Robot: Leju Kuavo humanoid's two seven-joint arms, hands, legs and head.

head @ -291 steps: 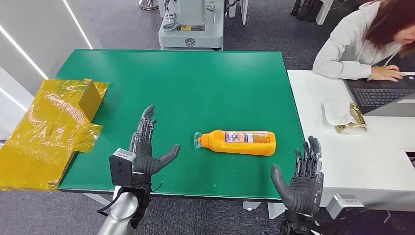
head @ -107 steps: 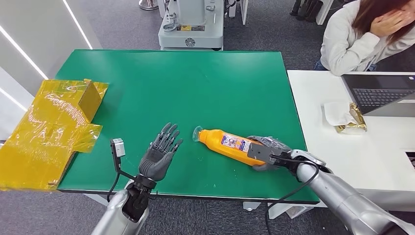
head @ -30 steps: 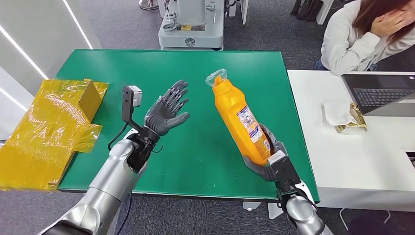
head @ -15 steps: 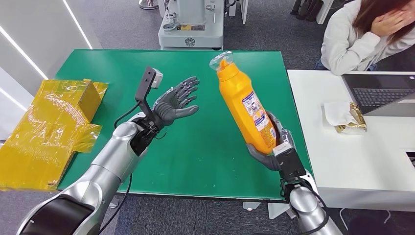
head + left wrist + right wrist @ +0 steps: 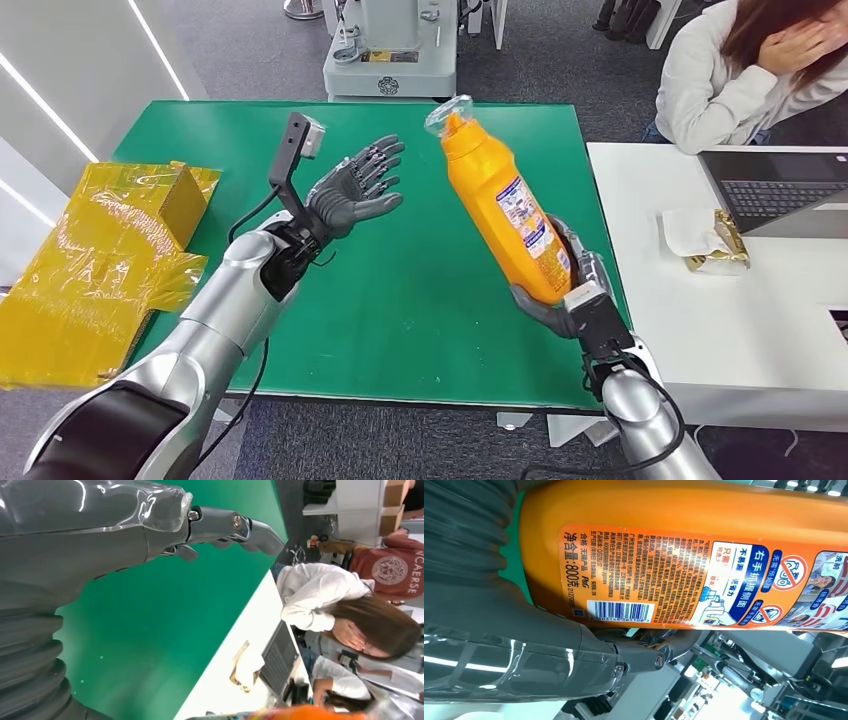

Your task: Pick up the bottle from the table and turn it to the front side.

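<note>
Since a moment ago we are lifting the bottle [image 5: 505, 210] slightly higher above the green desk [image 5: 420, 310], our right hand [image 5: 560, 285] gripping its base, barcode label facing us. Next we are judging a handover turn: left hand [image 5: 355, 190] is hovering spread, empty. Yellow box [image 5: 105, 265] and a person [image 5: 740, 60] are sitting well apart.

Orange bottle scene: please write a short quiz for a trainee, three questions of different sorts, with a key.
1. True or false: the orange bottle lies flat on the green table.
2. Which hand holds the bottle? A) left hand B) right hand C) the person's hand
3. Fill in: the label side in the right wrist view shows small text and a ____.

Key:
1. False; it is held up, tilted, cap uppermost.
2. B; the right hand grips its base, and the left hand is spread.
3. Barcode.
</note>
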